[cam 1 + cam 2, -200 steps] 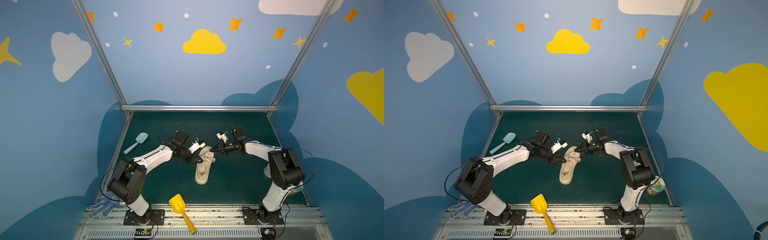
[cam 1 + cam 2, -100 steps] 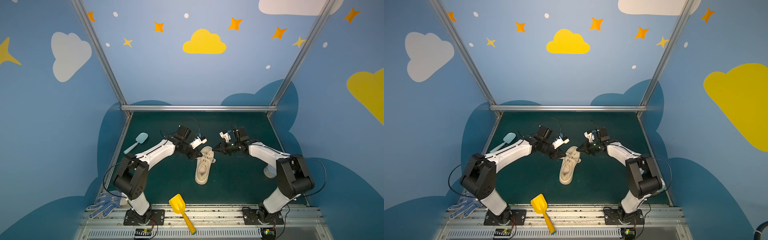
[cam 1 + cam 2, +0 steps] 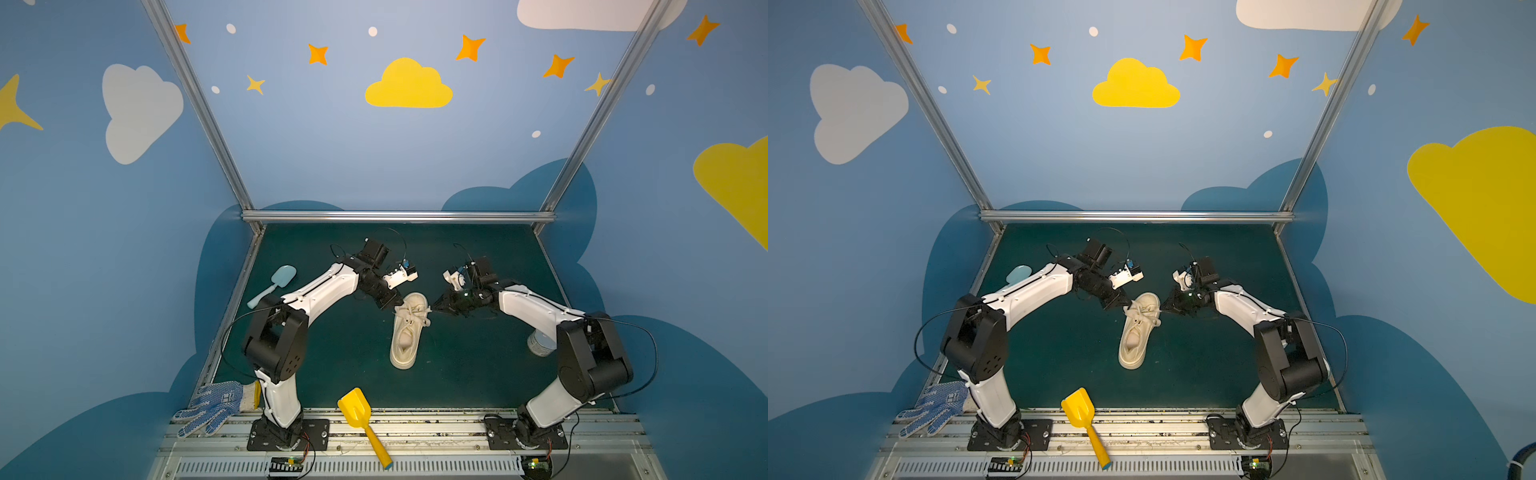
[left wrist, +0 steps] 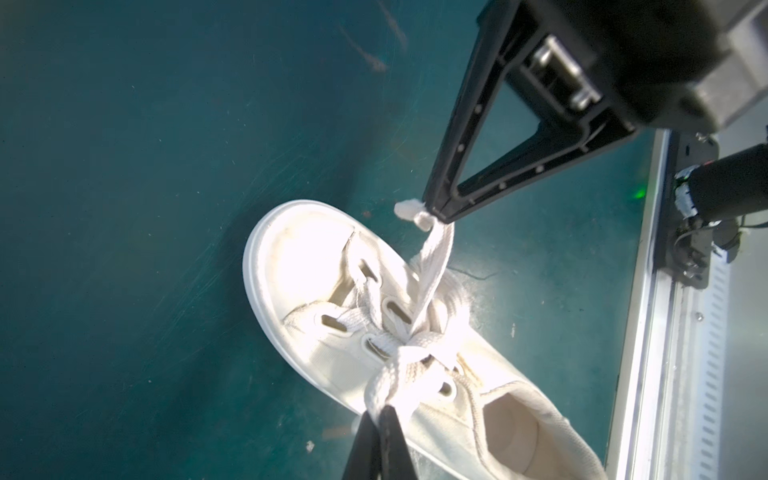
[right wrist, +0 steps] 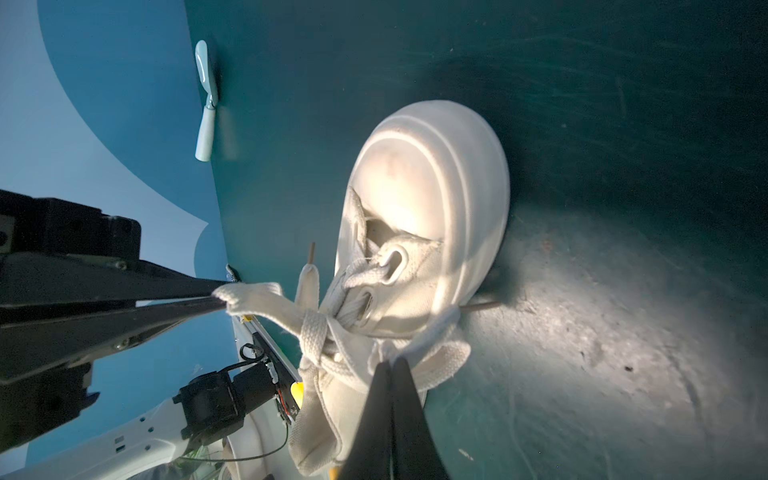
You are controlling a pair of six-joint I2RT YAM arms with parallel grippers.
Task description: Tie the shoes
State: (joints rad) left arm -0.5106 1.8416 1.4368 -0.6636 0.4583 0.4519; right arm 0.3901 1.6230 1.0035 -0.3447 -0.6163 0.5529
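Note:
The cream shoe lies mid-table, toe toward the back wall. A knot sits in its flat laces over the tongue. My left gripper is at the shoe's left side, shut on a lace loop. At the shoe's right side my right gripper is shut on the other lace loop. Both lace strands run taut from the knot to the fingertips. In the left wrist view the right gripper pinches a folded lace end.
A light blue spatula lies at the left edge. A yellow shovel and a blue-dotted glove rest by the front rail. A tin stands behind the right arm.
My left gripper is shut on the lace and has shifted slightly at the shoe's left side. The right gripper stayed shut and shifted slightly beside the shoe.

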